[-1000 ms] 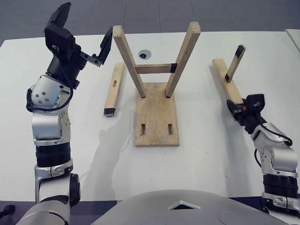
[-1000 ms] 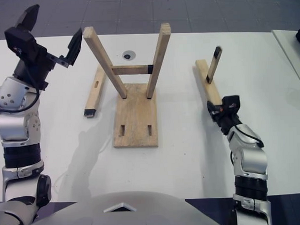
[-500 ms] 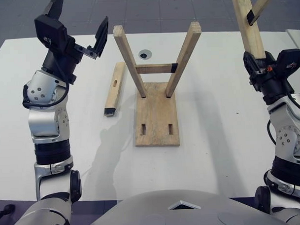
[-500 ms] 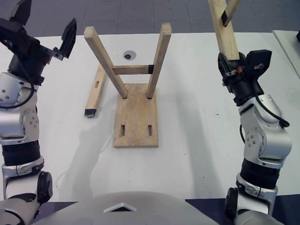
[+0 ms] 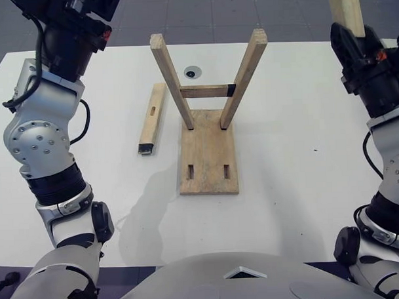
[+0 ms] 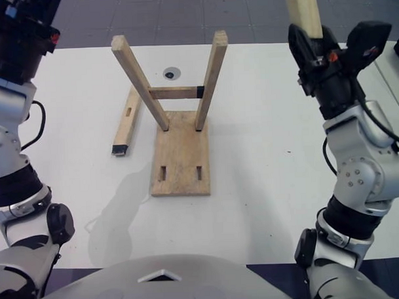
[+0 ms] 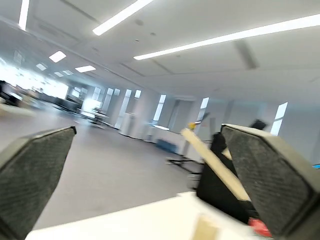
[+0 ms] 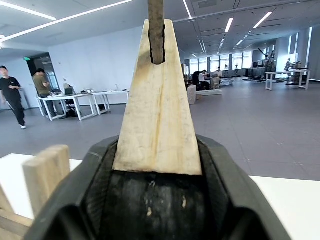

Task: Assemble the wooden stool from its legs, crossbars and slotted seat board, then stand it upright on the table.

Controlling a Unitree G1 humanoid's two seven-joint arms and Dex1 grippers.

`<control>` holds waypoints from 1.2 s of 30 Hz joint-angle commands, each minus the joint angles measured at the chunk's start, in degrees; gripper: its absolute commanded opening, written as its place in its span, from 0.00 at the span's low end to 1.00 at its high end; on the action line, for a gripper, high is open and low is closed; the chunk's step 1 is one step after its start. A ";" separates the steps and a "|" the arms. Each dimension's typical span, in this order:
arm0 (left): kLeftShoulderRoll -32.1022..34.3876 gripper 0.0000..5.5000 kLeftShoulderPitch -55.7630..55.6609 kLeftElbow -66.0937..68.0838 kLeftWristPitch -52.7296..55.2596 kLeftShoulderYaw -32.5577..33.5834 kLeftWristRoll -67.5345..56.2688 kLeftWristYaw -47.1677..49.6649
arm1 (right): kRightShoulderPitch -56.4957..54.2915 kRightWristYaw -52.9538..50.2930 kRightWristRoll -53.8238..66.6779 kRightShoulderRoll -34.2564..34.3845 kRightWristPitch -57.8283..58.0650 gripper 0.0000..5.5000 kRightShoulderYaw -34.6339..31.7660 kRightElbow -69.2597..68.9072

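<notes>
Stool leg (image 6: 303,8) pointing forward, base pinched between right gripper (image 8: 158,167) fingers; left gripper (image 7: 150,170) fingers (image 7: 35,175) spread wide.

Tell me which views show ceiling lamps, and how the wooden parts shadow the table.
Left wrist view: long bright ceiling lamps beyond the open left gripper. Right wrist view: lamp strips behind the held leg. Left eye view: faint, short shadows beside the seat board and loose leg on the table.

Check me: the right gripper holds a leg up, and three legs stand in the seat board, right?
Two legs stand in the seat board, not three; the left eye view shows it. The right gripper does hold a leg up.
</notes>
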 commanded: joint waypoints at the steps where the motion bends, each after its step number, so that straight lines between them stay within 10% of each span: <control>1: 3.47 0.98 0.45 -5.49 10.11 -1.52 -17.39 1.73 | -11.00 -4.93 17.61 -3.24 5.45 0.37 -1.74 -4.28; 28: 2.57 0.98 -0.64 -1.96 12.23 -9.51 -36.90 3.46 | -10.19 -4.68 58.25 -9.68 5.59 0.37 16.05 -0.79; 36: 2.79 0.73 -2.55 -0.42 12.43 -9.60 -38.14 1.71 | -7.90 -1.30 58.00 -10.81 5.88 0.37 18.48 -0.38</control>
